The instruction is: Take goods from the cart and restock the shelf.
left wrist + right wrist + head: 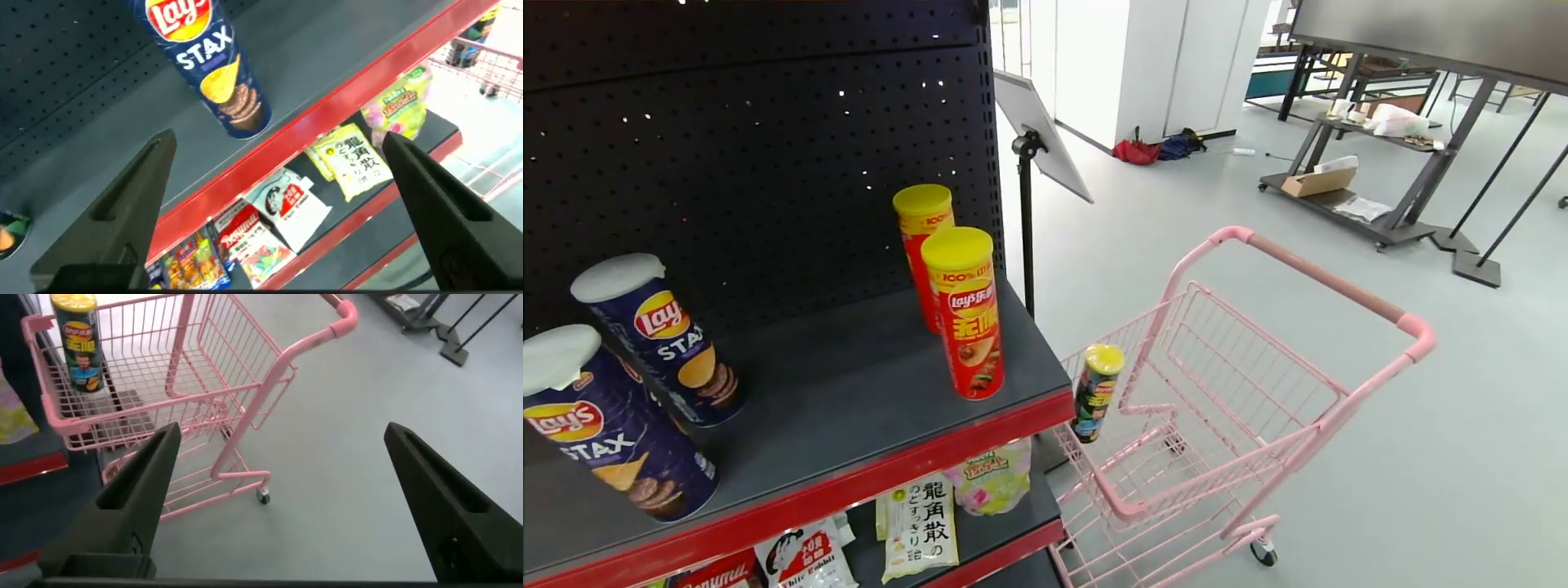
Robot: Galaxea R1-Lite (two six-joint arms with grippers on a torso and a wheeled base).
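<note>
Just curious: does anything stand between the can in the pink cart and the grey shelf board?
Yes. Two red cans stand at the end of the shelf nearest the can; bare space lies beyond them, before the blue cans.

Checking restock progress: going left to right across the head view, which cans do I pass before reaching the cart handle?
The front blue can → front red can → dark yellow-lidded can → pink cart handle.

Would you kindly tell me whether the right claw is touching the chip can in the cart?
Apart. The right wrist view shows the open right claw over bare floor, while the chip can stands in the pink cart, well clear of it.
</note>
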